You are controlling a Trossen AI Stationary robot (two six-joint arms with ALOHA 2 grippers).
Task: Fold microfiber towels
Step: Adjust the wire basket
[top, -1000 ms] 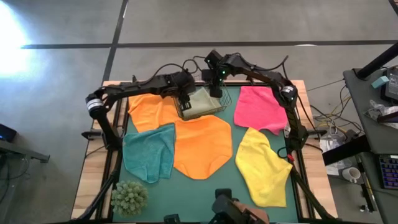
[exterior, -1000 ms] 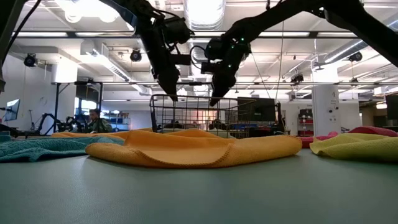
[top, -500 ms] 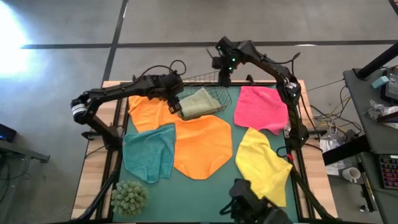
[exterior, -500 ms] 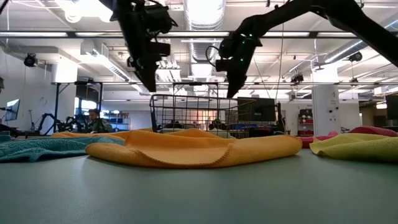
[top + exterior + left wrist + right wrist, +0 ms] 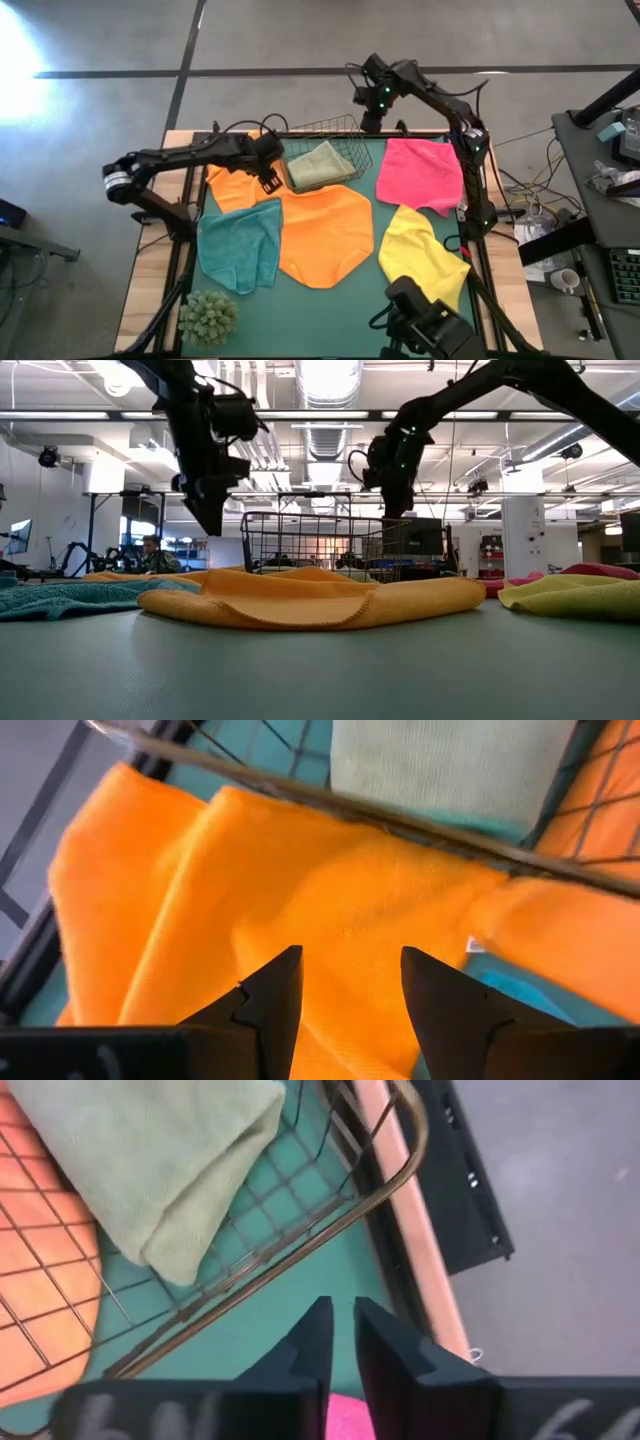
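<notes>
While folded pale olive-green fuzzy towel (image 5: 322, 165) sits in wire basket (image 5: 345, 128), left gripper (image 5: 268, 180) beside basket spread, empty; right gripper (image 5: 367, 122) at basket's other side, fingers nearly together, empty.

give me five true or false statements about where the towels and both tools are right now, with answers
1. The pale olive-green towel lies folded in the wire basket. True.
2. The left tool grips the teal towel. False: it is open and empty, over the orange towel by the basket.
3. The right tool is at the table's far edge, by the basket's corner. True.
4. The pink towel is in the basket. False: it lies flat on the table's right side.
5. The right tool's fingers are spread wide. False: they are nearly together, holding nothing.
</notes>
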